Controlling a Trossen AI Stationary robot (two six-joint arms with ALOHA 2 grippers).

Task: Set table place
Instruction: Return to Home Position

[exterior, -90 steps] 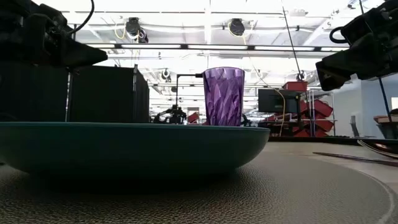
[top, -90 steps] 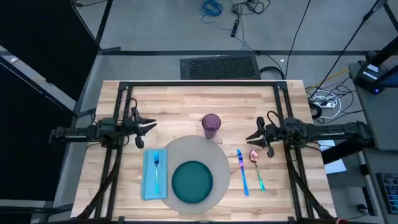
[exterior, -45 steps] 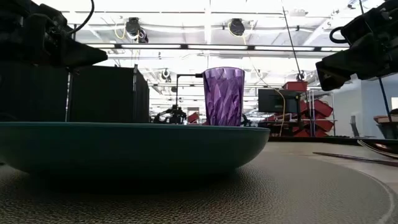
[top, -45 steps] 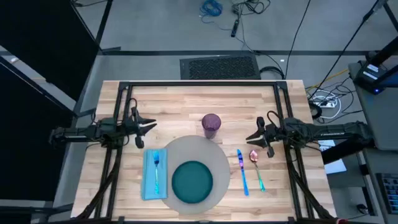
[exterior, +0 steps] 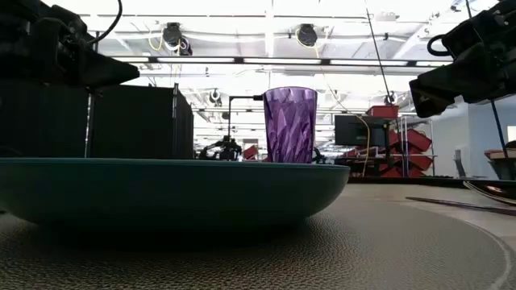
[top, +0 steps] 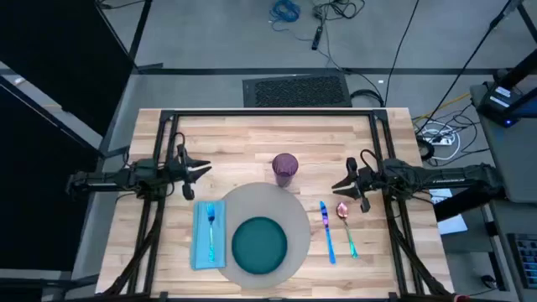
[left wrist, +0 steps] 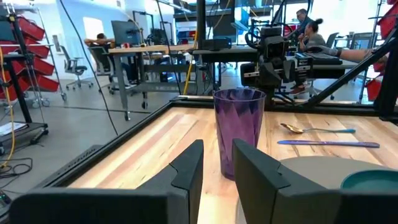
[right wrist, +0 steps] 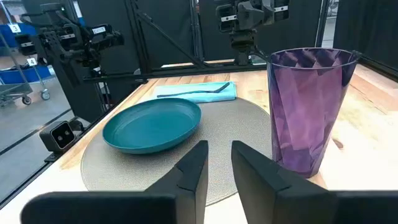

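Jaws seemingly ajar, both arms level

Overhead, one camera stares straight down from well above, taking in the whole table and the floor around it. Down low, a second sits right at the mat, close against the plate, looking level toward the far side and the room beyond. The left gripper carries a camera facing right across the table. The one on the right gripper faces left. All four views share the purple cup.
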